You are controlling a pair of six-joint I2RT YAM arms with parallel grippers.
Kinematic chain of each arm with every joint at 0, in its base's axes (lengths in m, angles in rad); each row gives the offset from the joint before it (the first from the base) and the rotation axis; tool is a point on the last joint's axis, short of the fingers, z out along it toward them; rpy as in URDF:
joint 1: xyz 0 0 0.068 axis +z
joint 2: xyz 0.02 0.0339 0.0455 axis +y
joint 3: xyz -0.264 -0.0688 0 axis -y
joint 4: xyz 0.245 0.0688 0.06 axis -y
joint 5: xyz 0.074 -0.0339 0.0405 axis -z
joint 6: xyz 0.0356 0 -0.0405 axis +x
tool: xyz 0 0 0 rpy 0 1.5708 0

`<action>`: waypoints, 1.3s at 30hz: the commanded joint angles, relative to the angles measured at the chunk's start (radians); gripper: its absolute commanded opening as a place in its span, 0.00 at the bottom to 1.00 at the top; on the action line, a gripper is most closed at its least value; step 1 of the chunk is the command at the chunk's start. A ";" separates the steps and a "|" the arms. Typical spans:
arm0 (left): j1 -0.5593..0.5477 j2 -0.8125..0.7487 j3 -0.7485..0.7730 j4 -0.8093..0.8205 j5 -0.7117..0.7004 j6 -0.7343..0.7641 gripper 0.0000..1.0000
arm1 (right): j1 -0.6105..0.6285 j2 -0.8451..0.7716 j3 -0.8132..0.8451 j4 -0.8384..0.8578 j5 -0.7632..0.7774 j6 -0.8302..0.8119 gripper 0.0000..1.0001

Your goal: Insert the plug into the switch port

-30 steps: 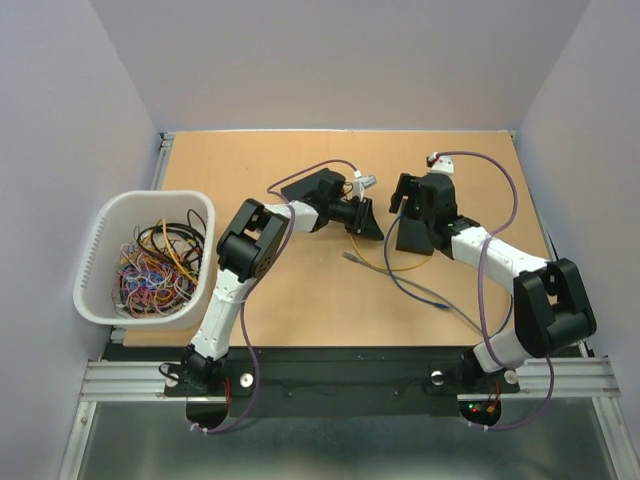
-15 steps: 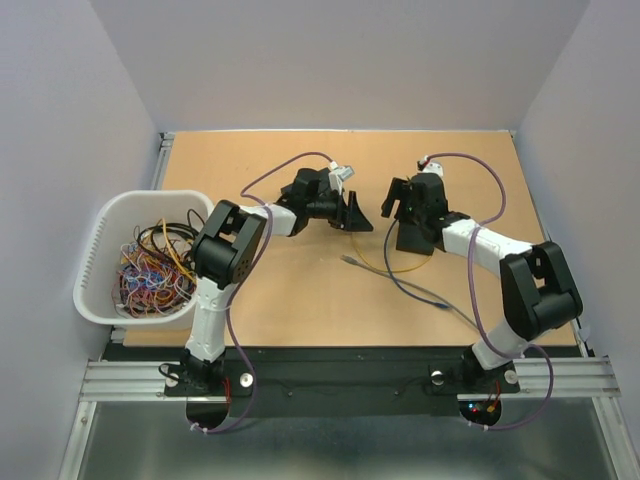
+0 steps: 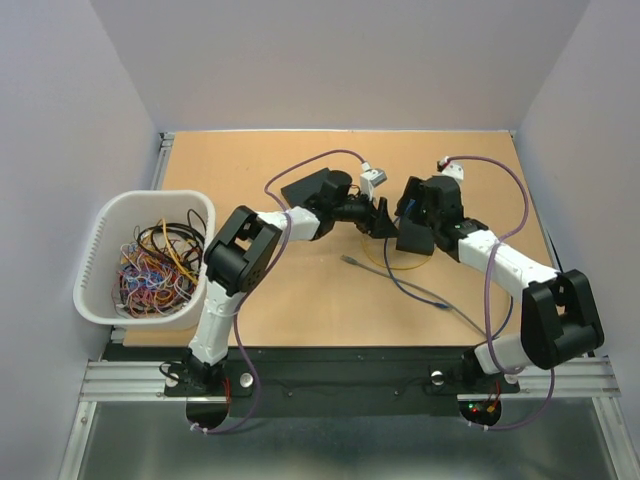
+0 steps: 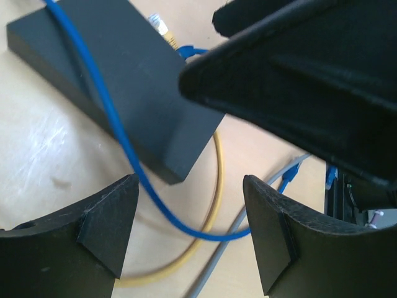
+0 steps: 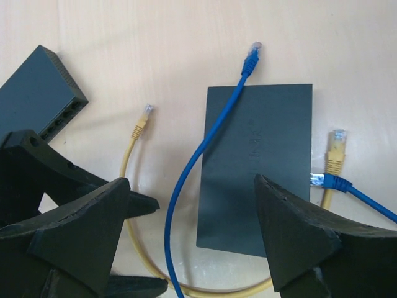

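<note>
A dark switch box (image 5: 254, 167) lies flat on the table, and it also shows in the left wrist view (image 4: 124, 81) and, partly under my right gripper, in the top view (image 3: 415, 240). A blue cable (image 5: 198, 155) lies across it, its free plug (image 5: 251, 59) just beyond the far edge. A yellow cable (image 5: 133, 236) curves around the switch, with plugs to the left (image 5: 141, 124) and right (image 5: 335, 152) of it. My right gripper (image 5: 192, 236) hovers open and empty over the switch. My left gripper (image 4: 189, 230) is open and empty, close beside it (image 3: 378, 218).
A second dark switch (image 5: 37, 93) with a row of ports lies to the left. A grey cable (image 3: 420, 290) runs toward the near right. A white basket (image 3: 100, 290) full of tangled cables stands at the left edge. The right gripper's body (image 4: 298, 74) fills the left wrist view's upper right.
My left gripper swung left and has come back right, now closer to the right gripper. My right wrist shifted left, then back right over the switch. The left gripper opened; the right stayed open.
</note>
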 commanded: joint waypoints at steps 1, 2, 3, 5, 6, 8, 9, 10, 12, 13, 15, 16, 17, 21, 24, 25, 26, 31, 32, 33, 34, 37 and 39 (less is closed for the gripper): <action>-0.010 0.018 0.096 -0.042 -0.061 0.047 0.79 | -0.012 -0.061 -0.020 -0.011 0.045 -0.007 0.86; -0.022 0.039 0.117 -0.094 -0.073 0.064 0.79 | -0.011 -0.068 -0.022 -0.014 0.047 -0.010 0.86; -0.027 0.052 0.140 -0.128 -0.113 0.075 0.79 | -0.014 -0.072 -0.022 -0.017 0.047 -0.011 0.87; -0.034 0.082 0.208 -0.194 -0.166 0.092 0.78 | -0.015 -0.081 -0.022 -0.022 0.047 -0.015 0.87; -0.037 0.087 0.216 -0.218 -0.199 0.097 0.77 | -0.015 -0.091 -0.023 -0.022 0.047 -0.013 0.87; -0.039 0.087 0.217 -0.217 -0.225 0.092 0.77 | -0.017 -0.102 -0.029 -0.023 0.045 -0.013 0.87; -0.037 0.087 0.217 -0.217 -0.234 0.092 0.77 | -0.015 -0.107 -0.029 -0.022 0.042 -0.015 0.87; -0.037 0.087 0.220 -0.214 -0.240 0.089 0.77 | -0.015 -0.115 -0.031 -0.022 0.042 -0.016 0.87; -0.039 0.098 0.237 -0.217 -0.231 0.087 0.77 | -0.015 -0.122 -0.034 -0.022 0.041 -0.018 0.87; -0.039 0.107 0.242 -0.220 -0.228 0.089 0.75 | -0.017 -0.124 -0.032 -0.022 0.042 -0.016 0.87; -0.042 0.110 0.248 -0.219 -0.219 0.086 0.73 | -0.017 -0.124 -0.037 -0.023 0.044 -0.016 0.87; -0.045 0.113 0.251 -0.219 -0.208 0.087 0.70 | -0.017 -0.122 -0.037 -0.022 0.041 -0.016 0.87; -0.047 0.113 0.251 -0.210 -0.196 0.087 0.63 | -0.017 -0.121 -0.038 -0.022 0.042 -0.015 0.87; -0.051 0.127 0.254 -0.187 -0.130 0.071 0.46 | -0.017 -0.108 -0.042 -0.023 0.041 -0.013 0.87; -0.054 0.133 0.254 -0.185 -0.115 0.067 0.26 | -0.017 -0.104 -0.046 -0.023 0.029 -0.004 0.87; -0.054 0.132 0.250 -0.185 -0.113 0.070 0.17 | -0.017 -0.105 -0.049 -0.022 0.016 -0.001 0.87; -0.054 0.117 0.247 -0.203 -0.119 0.077 0.01 | -0.017 -0.107 -0.051 -0.022 0.013 0.004 0.87; -0.051 -0.015 0.127 -0.179 -0.180 0.103 0.00 | -0.023 -0.119 -0.052 -0.022 -0.066 0.082 0.86; -0.051 -0.061 0.113 -0.174 -0.185 0.103 0.00 | -0.024 -0.118 -0.048 -0.022 -0.086 0.093 0.85; -0.051 -0.081 0.102 -0.176 -0.191 0.104 0.00 | -0.023 -0.116 -0.040 -0.022 -0.102 0.116 0.84; -0.051 -0.100 0.096 -0.177 -0.199 0.104 0.00 | -0.024 -0.115 -0.034 -0.022 -0.119 0.125 0.84; -0.051 -0.185 0.061 -0.188 -0.210 0.103 0.00 | -0.024 -0.125 -0.031 -0.022 -0.154 0.160 0.82; -0.051 -0.224 0.032 -0.182 -0.214 0.088 0.00 | -0.024 -0.142 -0.040 -0.017 -0.162 0.182 0.81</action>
